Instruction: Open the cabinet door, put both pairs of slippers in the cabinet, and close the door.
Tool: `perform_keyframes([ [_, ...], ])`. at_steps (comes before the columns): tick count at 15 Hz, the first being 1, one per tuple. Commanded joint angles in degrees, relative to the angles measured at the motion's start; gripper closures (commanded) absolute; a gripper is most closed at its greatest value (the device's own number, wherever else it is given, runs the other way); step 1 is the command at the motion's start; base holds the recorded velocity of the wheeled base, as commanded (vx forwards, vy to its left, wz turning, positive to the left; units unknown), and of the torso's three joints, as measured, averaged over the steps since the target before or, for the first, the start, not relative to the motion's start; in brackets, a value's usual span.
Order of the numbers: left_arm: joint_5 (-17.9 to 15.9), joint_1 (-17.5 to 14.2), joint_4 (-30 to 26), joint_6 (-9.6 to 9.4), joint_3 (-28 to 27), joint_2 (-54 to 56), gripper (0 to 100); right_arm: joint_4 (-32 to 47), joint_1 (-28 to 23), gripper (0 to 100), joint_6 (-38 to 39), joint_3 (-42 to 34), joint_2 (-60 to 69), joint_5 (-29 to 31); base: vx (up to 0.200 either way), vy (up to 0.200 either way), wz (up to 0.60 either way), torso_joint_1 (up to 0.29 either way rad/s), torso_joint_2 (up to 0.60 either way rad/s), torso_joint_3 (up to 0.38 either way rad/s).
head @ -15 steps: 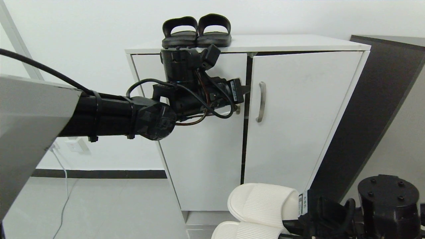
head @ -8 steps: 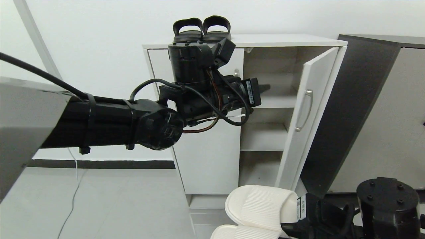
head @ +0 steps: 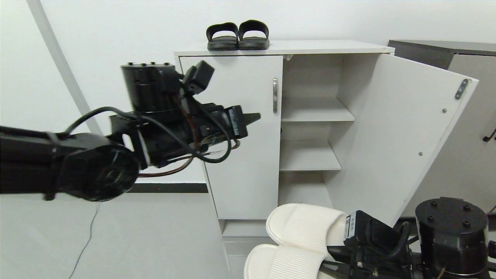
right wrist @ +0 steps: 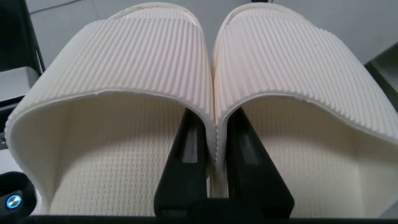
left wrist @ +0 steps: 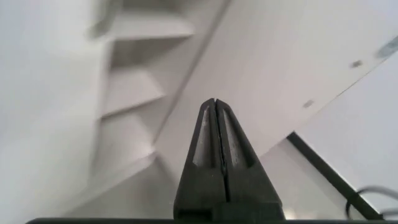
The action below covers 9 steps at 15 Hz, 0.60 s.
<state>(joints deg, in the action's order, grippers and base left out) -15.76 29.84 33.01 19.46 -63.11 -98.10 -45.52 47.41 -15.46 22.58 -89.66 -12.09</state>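
The white cabinet (head: 248, 155) has its left door closed and its right door (head: 395, 143) swung wide open, baring the shelves (head: 310, 114). A pair of black slippers (head: 237, 35) rests on the cabinet top. My left gripper (head: 255, 115) is shut and empty, level with the closed left door, just left of its handle (head: 274, 95). In the left wrist view the gripper (left wrist: 215, 106) points toward the shelves (left wrist: 137, 87) and the open door (left wrist: 280, 56). My right gripper (right wrist: 214, 134) is shut on the pair of white slippers (right wrist: 155, 87), pinching their adjoining inner walls. It holds the white slippers (head: 302, 236) low before the cabinet.
A dark grey cabinet (head: 457, 50) stands right of the open door, which reaches in front of it. Grey floor (head: 147, 240) lies open to the left, with a thin cable (head: 87, 240) trailing across it. A white wall is behind.
The right cabinet door went from closed to wide open. My left arm drew back to the left, away from the doors. The head view shifted. The right gripper kept the white slippers.
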Motion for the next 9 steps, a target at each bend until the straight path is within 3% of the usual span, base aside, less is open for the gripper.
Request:
perform_keyframes([
  [1, 0.2, -7.9, 0.0, -0.30, 18.3, 19.5, 100, 0.0, -0.6, 100, 0.0, 0.1, -0.2, 0.0, 0.000, 0.000, 0.00, 0.000, 0.00, 0.000],
  [4, 1.7, -13.9, -2.9, -3.46, 31.8, 37.1, 100, 0.0, -1.0, 100, 0.0, 0.1, -0.4, 0.0, 0.000, 0.000, 0.00, 0.000, 0.00, 0.000],
  [5, 3.5, -17.4, -6.4, -4.43, 34.7, 42.7, 100, -0.1, -2.1, 100, 0.1, 0.2, -1.4, -0.1, 0.000, 0.000, 0.00, 0.000, 0.00, 0.000],
  [7, 5.4, -23.9, -14.6, -4.95, 37.0, 52.9, 100, -1.2, -3.7, 100, 0.3, 0.7, -2.6, -0.2, 0.000, 0.000, 0.00, 0.000, 0.00, 0.000],
  [9, 5.7, -25.1, -21.9, -5.04, 38.1, 62.4, 100, -2.5, -3.8, 100, 0.2, 0.6, -3.2, -0.1, 0.000, 0.000, 0.00, 0.000, 0.00, 0.000],
])
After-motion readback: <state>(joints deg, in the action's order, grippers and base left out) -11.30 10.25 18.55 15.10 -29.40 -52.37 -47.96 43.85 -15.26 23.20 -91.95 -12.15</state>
